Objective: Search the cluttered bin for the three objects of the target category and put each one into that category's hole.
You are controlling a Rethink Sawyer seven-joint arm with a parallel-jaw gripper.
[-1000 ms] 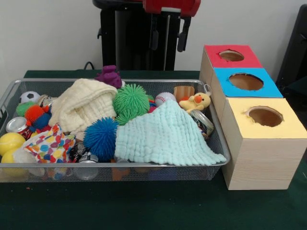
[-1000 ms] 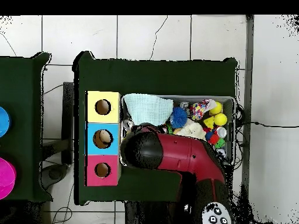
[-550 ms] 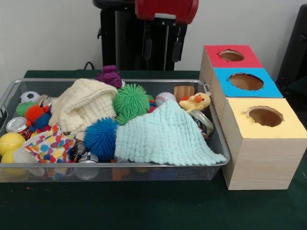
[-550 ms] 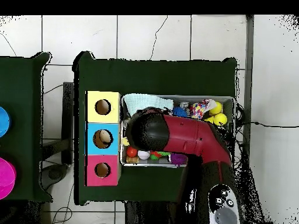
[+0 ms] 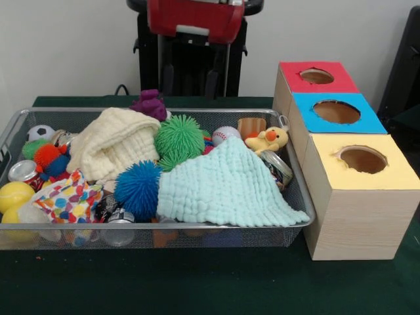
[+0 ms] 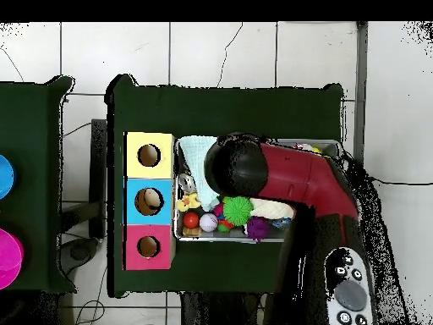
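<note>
I have the arm reaching over the wire bin, its red housing at the top of the front view and its dark rounded head above the middle of the bin in the overhead view. Two dark fingers hang below the housing against the black pedestal, well above the clutter; the jaws are wide open, and nothing shows between them.

The bin sits on the green desk, packed full. A mint cloth drapes over the front right corner, with a cream cloth behind it to the left. Between them lie a green spiky ball and a blue spiky ball. A yellow duck toy sits near the right wall beside a baseball, a purple toy is at the back, and yellow balls and a patterned cloth fill the left front corner.

Just right of the bin stand three boxes in a row: red-topped, blue-topped and yellow-topped, each with a round hole
</note>
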